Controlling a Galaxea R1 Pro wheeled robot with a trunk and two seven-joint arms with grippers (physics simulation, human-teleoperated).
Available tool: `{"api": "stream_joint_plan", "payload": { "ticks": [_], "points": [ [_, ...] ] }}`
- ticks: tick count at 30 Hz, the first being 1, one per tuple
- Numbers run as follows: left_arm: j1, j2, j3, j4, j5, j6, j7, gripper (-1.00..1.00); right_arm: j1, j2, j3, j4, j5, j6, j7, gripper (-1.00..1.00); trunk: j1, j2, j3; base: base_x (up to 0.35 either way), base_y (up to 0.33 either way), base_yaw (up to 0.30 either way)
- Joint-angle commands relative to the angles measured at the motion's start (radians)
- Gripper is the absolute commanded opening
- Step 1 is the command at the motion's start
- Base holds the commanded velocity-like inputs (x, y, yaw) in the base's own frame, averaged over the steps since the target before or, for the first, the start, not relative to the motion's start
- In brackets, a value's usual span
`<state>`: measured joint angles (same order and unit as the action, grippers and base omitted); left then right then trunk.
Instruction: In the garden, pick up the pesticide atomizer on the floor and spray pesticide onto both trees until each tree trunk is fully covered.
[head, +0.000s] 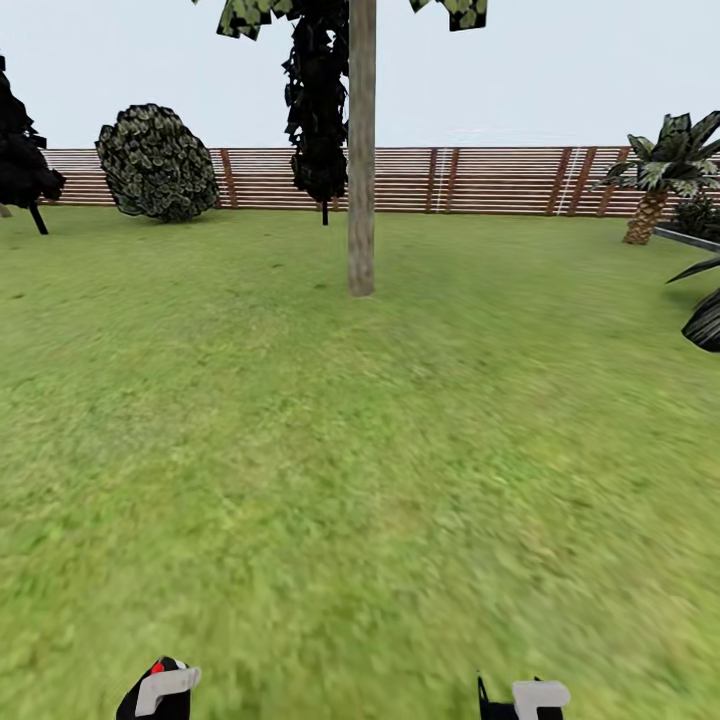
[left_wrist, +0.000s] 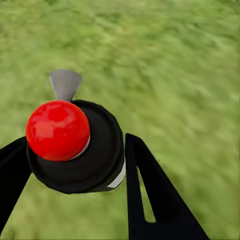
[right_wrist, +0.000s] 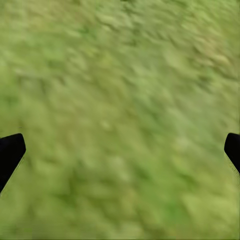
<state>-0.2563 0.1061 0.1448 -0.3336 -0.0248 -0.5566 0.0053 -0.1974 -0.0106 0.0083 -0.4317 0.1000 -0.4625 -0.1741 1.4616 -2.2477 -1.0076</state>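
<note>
Low at the frame's left, the left pincer (left_wrist: 75, 165) pinches the slim dark red-topped pesticide atomizer (left_wrist: 75, 145); the right pincer (right_wrist: 120, 150) is spread wide over green grass lawn (head: 360, 480).

1. Left gripper (head: 160, 690): low at the near left edge of the head view; black fingers (left_wrist: 150, 190) closed against either side of the pesticide atomizer (left_wrist: 75, 145), its red top facing the wrist camera.
2. Right gripper (head: 525, 698): low at the near right edge of the head view; black fingertips (right_wrist: 10, 152) spread wide apart, nothing between them.
</note>
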Motion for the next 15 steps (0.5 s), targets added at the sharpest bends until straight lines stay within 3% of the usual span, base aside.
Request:
{"api": "stream_joint_plan", "payload": {
  "ticks": [1, 15],
  "points": [
    [0.000, 0.000, 0.002, 0.001, -0.003, -0.003, 0.001, -1.00, -0.001, 0.000, 0.001, 0.001, 0.010, -0.001, -0.008, 1.00, 0.000, 0.000, -0.001, 0.339, 0.000, 0.000],
    [0.000, 0.000, 0.003, 0.001, -0.003, -0.003, 0.001, -1.00, -0.001, -0.001, 0.001, 0.002, 0.010, -0.002, -0.008, 1.00, 0.000, 0.000, -0.001, 0.339, 0.000, 0.000]
  ]
}}
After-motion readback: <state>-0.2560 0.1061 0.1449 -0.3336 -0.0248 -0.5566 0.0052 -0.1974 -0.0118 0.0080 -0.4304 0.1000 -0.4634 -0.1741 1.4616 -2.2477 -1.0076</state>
